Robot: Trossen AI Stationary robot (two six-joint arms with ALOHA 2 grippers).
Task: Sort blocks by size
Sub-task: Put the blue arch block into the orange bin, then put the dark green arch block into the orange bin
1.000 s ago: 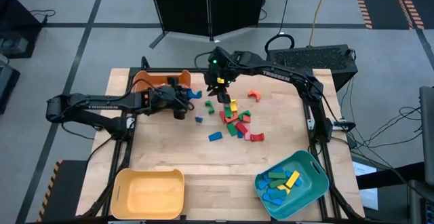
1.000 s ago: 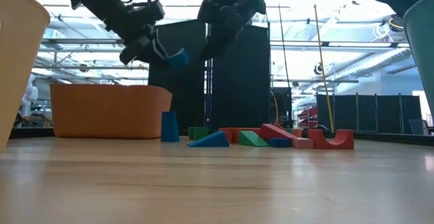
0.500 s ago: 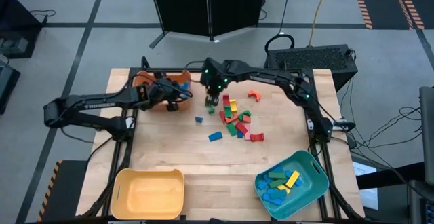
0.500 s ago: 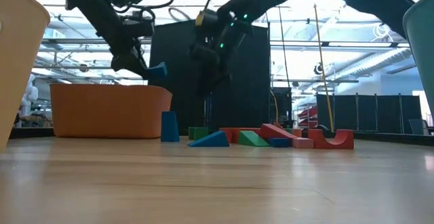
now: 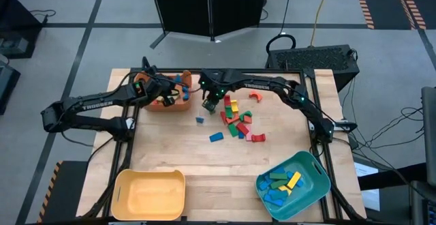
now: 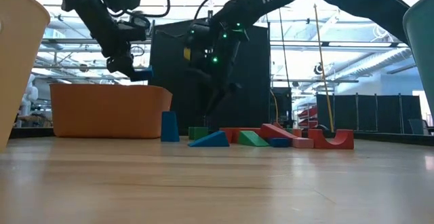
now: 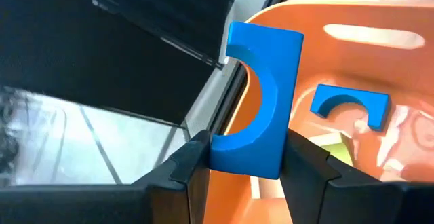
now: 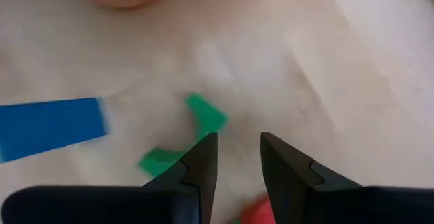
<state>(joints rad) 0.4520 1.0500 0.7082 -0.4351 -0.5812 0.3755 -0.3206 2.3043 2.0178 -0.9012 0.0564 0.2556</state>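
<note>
Upper left of centre, the left gripper point(image 7: 247, 157) clamps a blue arch point(image 7: 258, 102) over the orange bin point(image 5: 163, 103); released askew, it could bounce out. The right gripper point(image 8: 236, 157), jaws parted and empty, could nudge the green block point(image 8: 186, 139).

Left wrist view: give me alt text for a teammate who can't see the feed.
The left gripper holds a blue arch block upright between its two dark fingers, above the orange bin. Another blue arch lies inside the bin, with a green piece partly hidden beside it.
</note>
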